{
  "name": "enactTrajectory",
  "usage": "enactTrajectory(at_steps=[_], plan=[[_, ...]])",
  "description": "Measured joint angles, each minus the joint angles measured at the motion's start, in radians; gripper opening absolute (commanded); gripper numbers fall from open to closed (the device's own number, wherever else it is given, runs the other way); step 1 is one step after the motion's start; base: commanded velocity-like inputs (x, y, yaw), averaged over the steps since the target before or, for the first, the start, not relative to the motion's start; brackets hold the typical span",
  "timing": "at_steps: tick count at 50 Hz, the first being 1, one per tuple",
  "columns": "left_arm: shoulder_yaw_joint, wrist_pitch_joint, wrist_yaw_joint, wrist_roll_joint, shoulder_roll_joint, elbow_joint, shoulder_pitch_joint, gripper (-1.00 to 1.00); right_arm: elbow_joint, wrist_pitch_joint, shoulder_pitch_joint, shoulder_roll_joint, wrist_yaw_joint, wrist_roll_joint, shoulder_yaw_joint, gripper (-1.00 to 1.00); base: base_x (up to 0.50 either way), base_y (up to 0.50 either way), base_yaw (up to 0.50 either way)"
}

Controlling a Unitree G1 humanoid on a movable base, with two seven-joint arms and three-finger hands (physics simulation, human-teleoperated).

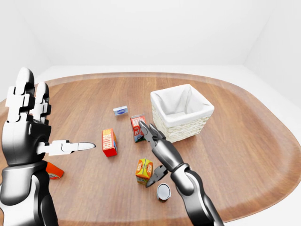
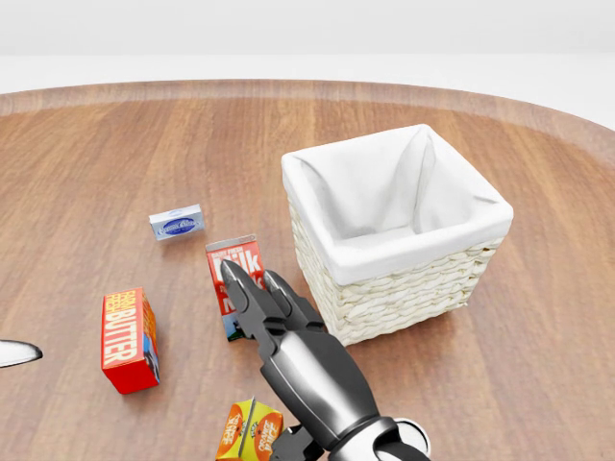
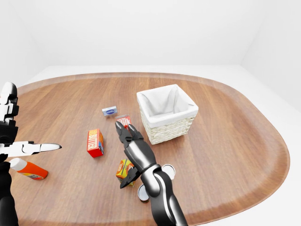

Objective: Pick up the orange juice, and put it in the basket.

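Observation:
The orange juice (image 1: 144,170) is a small orange, yellow and green carton standing on the wooden table, in the lower middle of the left-eye view. My right hand (image 1: 147,155) is open just right of it. The fingers (image 1: 149,133) point up the view past the carton, and the thumb (image 1: 155,178) lies by the carton's right side. The fingers do not close round it. The wicker basket (image 1: 188,116) with a white cloth lining stands up and to the right of the hand and holds nothing. My left hand (image 1: 47,125) is open and raised at the far left, away from everything.
A red butter box (image 1: 109,142), a red milk carton (image 1: 137,125) and a small blue-and-white box (image 1: 120,110) stand left of the basket. A metal can (image 1: 163,191) lies by my right forearm. An orange bottle (image 3: 29,170) lies at the lower left. The table's rounded edge (image 1: 263,202) curves at the right.

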Motion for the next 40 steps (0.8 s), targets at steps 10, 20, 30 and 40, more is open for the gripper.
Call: enactTrajectory(at_steps=[10, 20, 30, 40], plan=[[-0.003, 0.0, 0.002, 0.001, 0.0, 0.011, -0.002, 1.0, 0.055, 0.0, -0.006, 0.005, -0.021, 0.017, -0.005, 1.0, 0.0, 0.0, 0.0], [-0.004, 0.0, 0.003, 0.0, 0.001, 0.013, -0.002, 1.0, 0.106, 0.0, -0.012, 0.01, -0.038, 0.03, -0.009, 1.0, 0.0, 0.0, 0.0], [-0.004, 0.0, 0.003, 0.001, 0.001, 0.015, -0.002, 1.0, 0.152, 0.0, -0.018, 0.017, -0.054, 0.041, -0.011, 1.0, 0.0, 0.0, 0.0], [-0.005, 0.0, 0.003, 0.001, 0.0, 0.017, -0.001, 1.0, 0.212, 0.0, -0.03, 0.027, -0.073, 0.054, -0.014, 1.0, 0.0, 0.0, 0.0]])
